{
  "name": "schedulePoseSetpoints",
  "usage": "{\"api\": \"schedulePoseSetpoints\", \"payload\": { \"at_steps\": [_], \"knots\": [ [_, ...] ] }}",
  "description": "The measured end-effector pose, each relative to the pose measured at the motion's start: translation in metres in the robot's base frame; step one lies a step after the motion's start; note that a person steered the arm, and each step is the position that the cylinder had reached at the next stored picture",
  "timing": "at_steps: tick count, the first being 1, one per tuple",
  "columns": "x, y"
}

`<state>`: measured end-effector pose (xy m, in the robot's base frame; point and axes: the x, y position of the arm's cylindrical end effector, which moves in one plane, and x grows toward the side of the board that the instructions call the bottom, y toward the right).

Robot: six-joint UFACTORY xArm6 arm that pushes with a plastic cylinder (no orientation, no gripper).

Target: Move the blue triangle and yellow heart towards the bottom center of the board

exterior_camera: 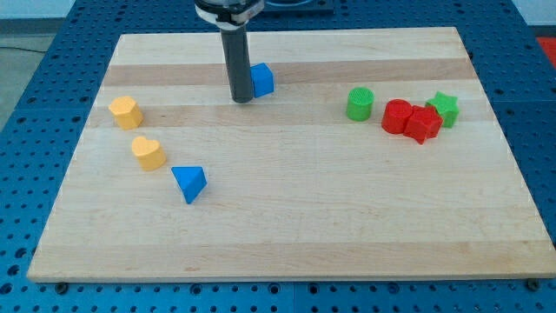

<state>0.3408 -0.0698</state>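
The blue triangle (189,183) lies on the wooden board (287,235) at the view's lower left. The yellow heart (148,152) sits just up and left of it, close but apart. My tip (242,100) stands near the view's top centre, right beside the left side of a blue block (262,79). The tip is well above and to the right of the blue triangle and the yellow heart.
A second yellow block (126,112) sits at the left, above the heart. At the right are a green cylinder (360,103), a red cylinder (398,116), a red block (423,123) and a green star (444,107), clustered together.
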Motion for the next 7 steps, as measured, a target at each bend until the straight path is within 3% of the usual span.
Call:
{"api": "schedulePoseSetpoints", "payload": {
  "at_steps": [2, 3, 4, 5, 7],
  "knots": [
    [-0.015, 0.128],
    [-0.050, 0.056],
    [-0.067, -0.051],
    [-0.065, -0.117],
    [-0.063, -0.145]
  ]
}}
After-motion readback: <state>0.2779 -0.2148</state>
